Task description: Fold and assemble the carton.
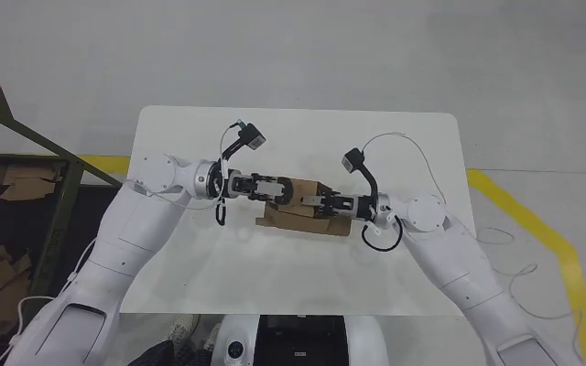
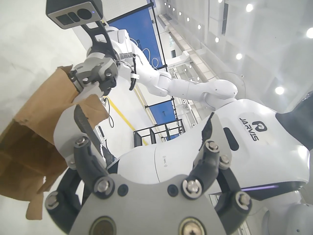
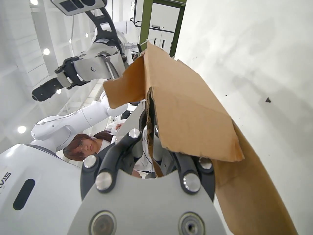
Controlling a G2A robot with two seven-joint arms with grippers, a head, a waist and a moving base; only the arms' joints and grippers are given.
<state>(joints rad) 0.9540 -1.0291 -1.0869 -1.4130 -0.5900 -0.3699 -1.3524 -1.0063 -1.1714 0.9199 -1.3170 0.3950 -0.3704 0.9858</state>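
Note:
A brown carton (image 1: 298,218), partly unfolded with loose flaps, is held above the middle of the white table (image 1: 183,265), between the two arms. My right gripper (image 1: 320,203) comes in from the right and is shut on the carton's wall edge (image 3: 171,108). The left wrist view shows it (image 2: 90,89) pinching a flap at the carton's (image 2: 36,128) far end. My left gripper (image 2: 146,113) is at the carton's left end, open wide, with one finger (image 2: 83,121) lying against a flap and the other finger free. The right wrist view shows that free finger (image 3: 44,92) clear of the cardboard.
A dark green rack (image 1: 37,183) with flat cardboard pieces stands off the table's left side. A yellow floor line (image 1: 513,206) runs past the right edge. Bare tabletop surrounds the carton on all sides.

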